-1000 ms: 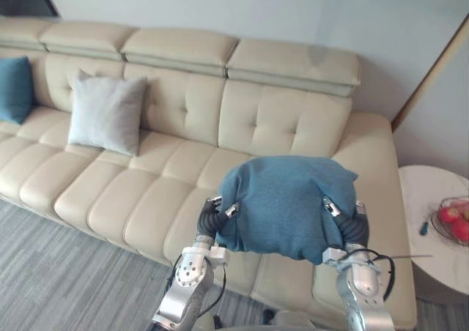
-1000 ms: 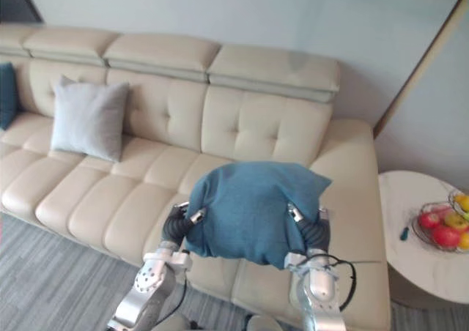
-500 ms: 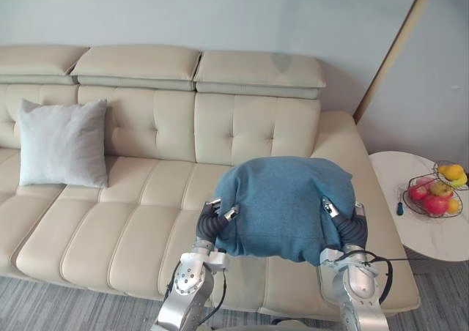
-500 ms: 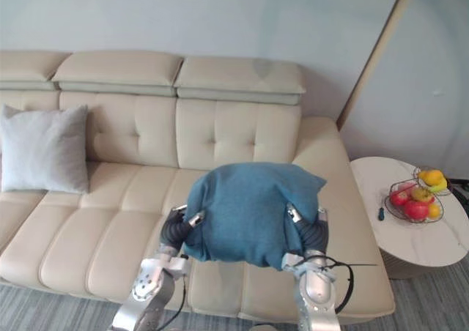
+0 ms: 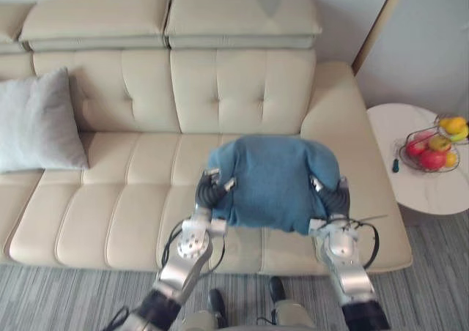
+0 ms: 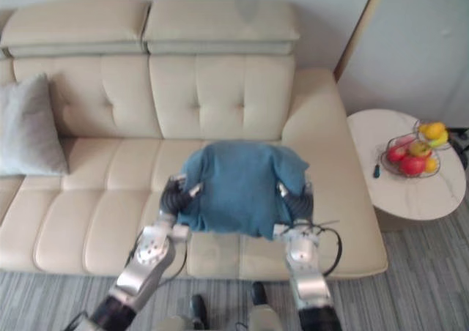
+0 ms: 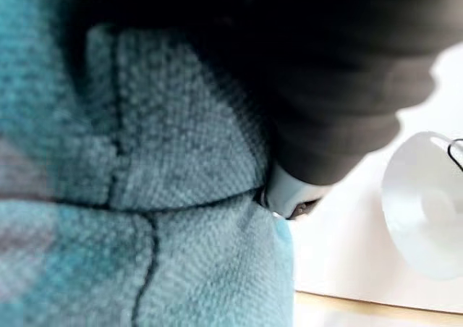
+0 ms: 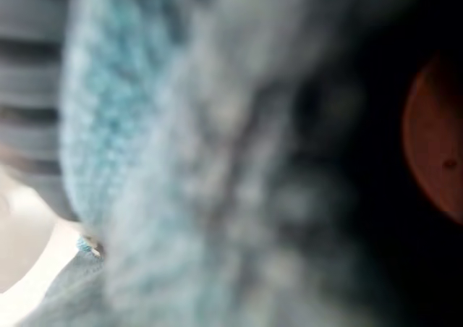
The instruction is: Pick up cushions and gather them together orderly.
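this is a home living room: a long cream leather sofa (image 5: 220,97) with tufted backs and padded headrests spans most of the frame, and a soft grey cushion (image 5: 37,122) leans on its back at the left edge. at the right edge a small round white side table (image 5: 418,192) stands just beside the sofa's arm and carries a wire basket (image 5: 407,153) of red and yellow fruit (image 5: 432,159). grey striped carpet (image 5: 73,294) runs along the bottom, and a plain pale wall (image 5: 425,45) with a wooden strip (image 5: 374,27) rises at the upper right.
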{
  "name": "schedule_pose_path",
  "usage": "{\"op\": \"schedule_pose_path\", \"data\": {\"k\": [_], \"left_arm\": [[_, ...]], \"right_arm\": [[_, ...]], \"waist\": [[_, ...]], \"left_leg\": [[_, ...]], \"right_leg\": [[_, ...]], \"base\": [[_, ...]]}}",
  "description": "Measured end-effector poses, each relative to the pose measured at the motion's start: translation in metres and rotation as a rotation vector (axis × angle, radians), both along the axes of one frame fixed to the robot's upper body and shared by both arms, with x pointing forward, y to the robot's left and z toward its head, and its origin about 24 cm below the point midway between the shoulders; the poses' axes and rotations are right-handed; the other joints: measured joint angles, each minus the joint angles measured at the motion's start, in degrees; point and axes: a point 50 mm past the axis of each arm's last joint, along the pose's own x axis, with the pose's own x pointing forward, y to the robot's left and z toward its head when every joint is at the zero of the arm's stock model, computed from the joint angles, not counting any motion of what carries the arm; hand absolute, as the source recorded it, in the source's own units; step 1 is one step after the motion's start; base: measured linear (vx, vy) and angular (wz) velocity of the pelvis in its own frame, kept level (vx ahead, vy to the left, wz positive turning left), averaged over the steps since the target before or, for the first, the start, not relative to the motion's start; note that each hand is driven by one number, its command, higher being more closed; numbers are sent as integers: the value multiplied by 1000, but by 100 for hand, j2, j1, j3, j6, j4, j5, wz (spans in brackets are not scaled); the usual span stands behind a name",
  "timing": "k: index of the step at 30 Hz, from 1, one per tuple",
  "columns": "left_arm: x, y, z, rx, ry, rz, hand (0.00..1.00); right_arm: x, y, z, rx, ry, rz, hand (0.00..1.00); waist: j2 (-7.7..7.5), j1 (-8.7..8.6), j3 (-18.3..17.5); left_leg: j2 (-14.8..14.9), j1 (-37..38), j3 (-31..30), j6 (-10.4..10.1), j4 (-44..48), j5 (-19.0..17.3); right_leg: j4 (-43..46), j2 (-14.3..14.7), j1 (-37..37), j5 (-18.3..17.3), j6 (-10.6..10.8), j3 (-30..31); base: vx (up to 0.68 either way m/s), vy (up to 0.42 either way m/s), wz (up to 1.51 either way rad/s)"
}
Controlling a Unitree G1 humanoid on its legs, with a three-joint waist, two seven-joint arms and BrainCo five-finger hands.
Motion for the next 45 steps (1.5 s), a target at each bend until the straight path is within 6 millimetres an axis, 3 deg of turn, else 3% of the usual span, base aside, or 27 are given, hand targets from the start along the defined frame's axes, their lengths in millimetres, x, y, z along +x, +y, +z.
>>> {"op": "schedule_pose_path", "data": {"k": [4,9,10,12,15,18,23,26,28,32,35,39,45], "left_arm": [[29,-2,54,-10,-149,73,100],[59,-6,145,-21,-354,167,100],[62,-7,158,-14,-380,185,0],[69,-6,194,-28,-430,223,0],[75,-2,233,-64,-459,276,0],[80,-3,251,-110,-418,272,0],[94,15,237,-155,-304,278,0],[103,25,217,-158,-222,283,0],[108,33,190,-169,-151,295,0],[113,40,107,-211,86,292,0],[109,46,71,-208,166,299,0],[104,68,48,-180,210,329,0],[88,109,43,-121,137,391,0]], "right_arm": [[29,6,56,-9,-170,-15,100],[54,14,143,65,-402,-67,100],[57,14,154,79,-425,-79,0],[65,17,184,119,-472,-108,0],[78,14,213,250,-464,-113,0],[95,6,213,462,-356,-38,0],[105,10,202,539,-279,71,0],[110,12,195,504,-237,99,0],[112,11,182,495,-194,99,0],[113,5,132,498,-66,71,0],[107,-2,109,516,-49,64,0],[97,-12,94,486,-78,91,0],[69,-33,69,369,-100,89,0]], "waist": [[27,29,144],[143,39,493],[183,46,560],[323,62,733],[417,65,905],[430,66,963],[464,32,1160],[458,21,1303],[451,14,1368],[453,8,1449],[439,9,1457],[371,3,1498],[243,3,1573]], "left_leg": [[31,-591,-175,-6,77,164],[-36,-1062,-505,-50,-575,786],[-46,-1087,-540,-68,-714,889],[-67,-1171,-648,-112,-1050,1150],[-69,-1348,-715,-175,-1288,1383],[-50,-1528,-807,-292,-1394,1506],[-17,-1656,-785,-293,-1395,1510],[35,-1766,-801,-324,-1395,1530],[47,-1759,-801,-353,-1395,1549],[77,-1741,-819,-353,-1395,1549],[74,-1674,-818,-353,-1395,1549],[69,-1441,-812,-366,-1397,1531],[120,-1074,-707,-329,-1396,1510]], "right_leg": [[54,12,-493,111,-18,-167],[76,-3,-1095,222,-73,-492],[87,-3,-1168,226,-79,-528],[102,-2,-1354,237,-91,-629],[102,-9,-1588,245,-102,-761],[87,-8,-1752,249,-108,-885],[71,20,-1870,248,-108,-903],[83,69,-1974,261,-128,-928],[102,78,-1974,261,-130,-926],[214,101,-1975,237,-165,-975],[395,92,-1966,157,-230,-1015],[712,77,-1874,-7,-244,-1019],[659,135,-1533,5,-248,-952]], "base": [[-100,-30,23],[-55,-30,36],[-15,-25,29],[-4,-28,24],[11,-27,17],[28,-22,20],[49,-19,-1],[0,0,0],[0,0,0],[9,-4,6],[1,1,10],[-21,-10,6],[-2,-23,-9]]}}
